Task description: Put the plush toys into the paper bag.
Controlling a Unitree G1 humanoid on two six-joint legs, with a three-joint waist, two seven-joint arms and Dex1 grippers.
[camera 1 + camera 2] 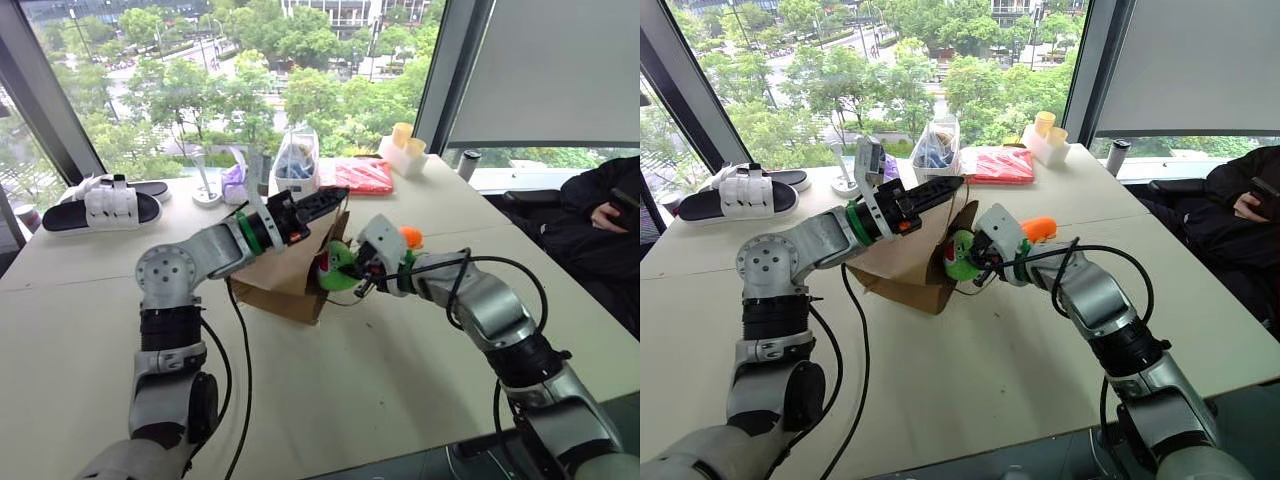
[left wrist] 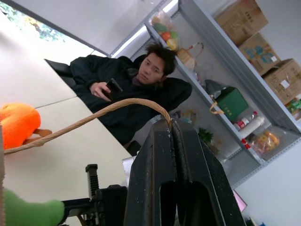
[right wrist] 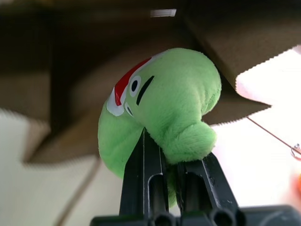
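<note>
Both grippers grip: left (image 2: 174,136) pinches bag handle (image 2: 94,113), right (image 3: 164,165) clamps green toy (image 3: 160,108) (bag (image 1: 285,270) half-hidden).

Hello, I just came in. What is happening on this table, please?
The robot is packing plush toys into a paper bag. Its left end effector is shut on the bag's handle, holding the bag open. Its right end effector grips the green plush toy right at the bag's mouth. The orange plush toy lies on the table behind it.
</note>
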